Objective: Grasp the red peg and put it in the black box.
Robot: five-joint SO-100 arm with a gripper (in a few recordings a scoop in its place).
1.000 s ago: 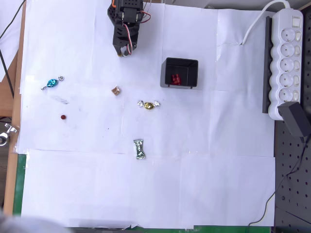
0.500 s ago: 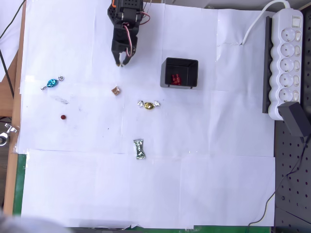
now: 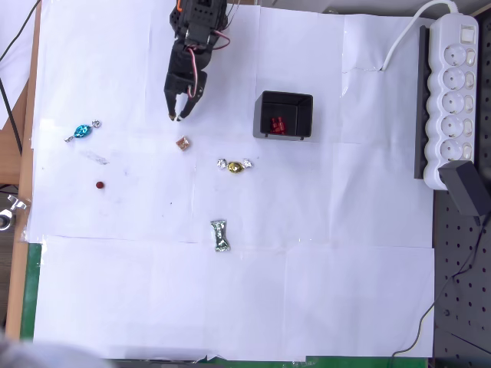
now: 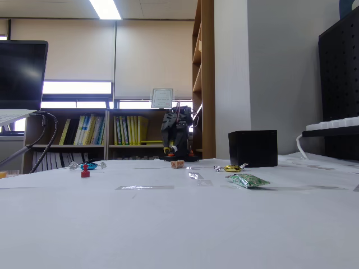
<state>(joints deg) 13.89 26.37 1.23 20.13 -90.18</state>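
Black two-finger tool (image 3: pixel 178 116) hangs over the white paper-covered desk (image 3: pixel 307 291), fingers slightly parted, grasping nothing.
In the overhead view the tiny dark-red round peg (image 3: pixel 100 185) lies alone, well apart at the tool's 8 o'clock; the small square black plastic box (image 3: pixel 284 115) with brighter red pieces (image 3: pixel 277 124) inside sits at its 3 o'clock.
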